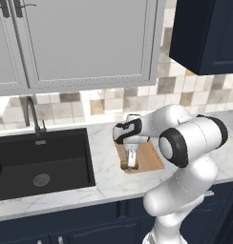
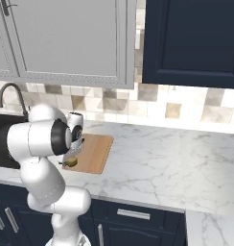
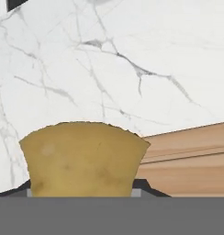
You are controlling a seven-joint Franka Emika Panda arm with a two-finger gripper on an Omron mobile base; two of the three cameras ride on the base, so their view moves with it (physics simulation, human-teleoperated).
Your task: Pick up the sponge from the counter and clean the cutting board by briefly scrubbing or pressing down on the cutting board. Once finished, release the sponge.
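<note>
A backsplash of beige and grey square tiles [image 1: 113, 102] runs behind. Pale grey wall cabinets [image 1: 85, 40] hang at left, a navy wall cabinet [image 2: 191, 41] at right; navy base cabinets [image 2: 133, 216] stand below.

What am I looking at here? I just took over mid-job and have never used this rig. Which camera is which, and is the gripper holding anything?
It is a white robot arm on a driving base in a rendered kitchen. Two pictures come from cameras on the base, behind the arm to its left and right. The third looks along the gripper itself.

On the marble counter lies a wooden cutting board, right of the black sink. The gripper is shut on the yellow sponge, at the board's near left corner. The hand view shows the sponge close up, with counter beyond it and the board's edge to the right. Whether the sponge touches the board, I cannot tell.
</note>
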